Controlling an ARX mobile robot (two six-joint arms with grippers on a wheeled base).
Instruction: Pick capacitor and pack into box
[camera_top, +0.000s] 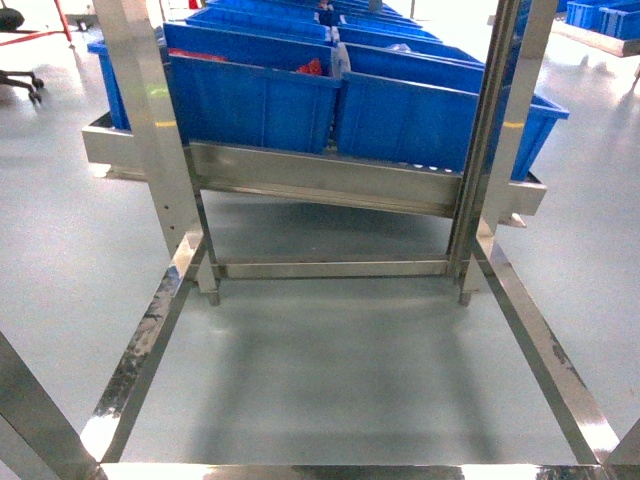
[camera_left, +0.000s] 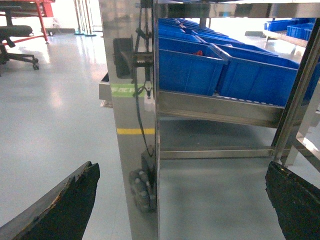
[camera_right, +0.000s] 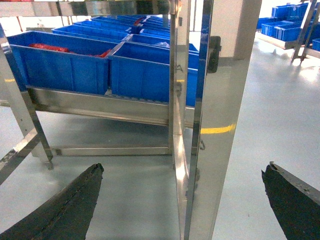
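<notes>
Left hand (camera_left: 180, 200): fingers apart, empty. Right hand (camera_right: 182, 200): fingers apart, empty. Capacitor, box: not in view. Blue bins (camera_top: 250, 95) on steel rack (camera_top: 330, 175). Capacitor likely light, small, rigid; grip body, not leads.

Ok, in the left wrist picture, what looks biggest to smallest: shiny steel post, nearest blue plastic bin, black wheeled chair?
Shiny steel post, though nearness enlarges it.
Nearest blue plastic bin.
Black wheeled chair.
</notes>
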